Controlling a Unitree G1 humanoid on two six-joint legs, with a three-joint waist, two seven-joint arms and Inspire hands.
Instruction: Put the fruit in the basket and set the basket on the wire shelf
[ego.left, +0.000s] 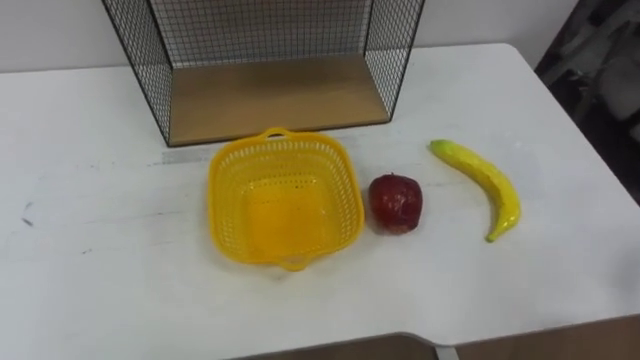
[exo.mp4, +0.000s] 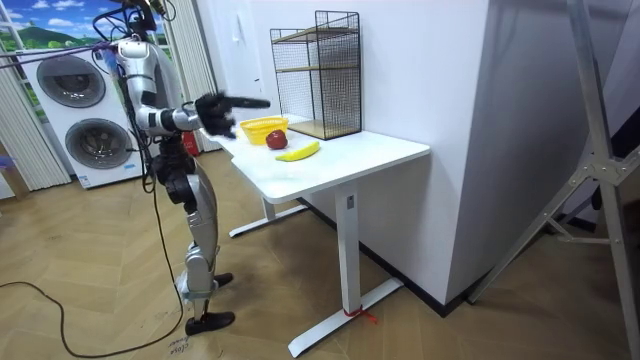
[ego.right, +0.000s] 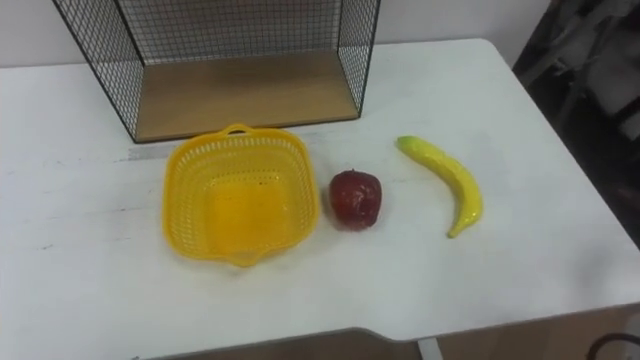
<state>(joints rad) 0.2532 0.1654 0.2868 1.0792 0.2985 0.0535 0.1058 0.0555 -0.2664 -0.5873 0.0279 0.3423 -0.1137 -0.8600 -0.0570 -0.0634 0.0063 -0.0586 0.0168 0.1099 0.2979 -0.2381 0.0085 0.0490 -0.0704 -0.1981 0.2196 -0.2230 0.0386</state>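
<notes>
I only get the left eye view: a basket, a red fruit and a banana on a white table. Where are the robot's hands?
Observer: In the room view its hands are held up ahead of its chest, toward the table.
Operator: Is that wire shelf just one level?
Observer: No, the wire shelf has more wooden boards higher up.
Operator: What's behind the robot?
Observer: Two white washing machines.

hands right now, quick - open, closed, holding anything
left robot hand: cannot be told, too small
right robot hand: cannot be told, too small
</notes>
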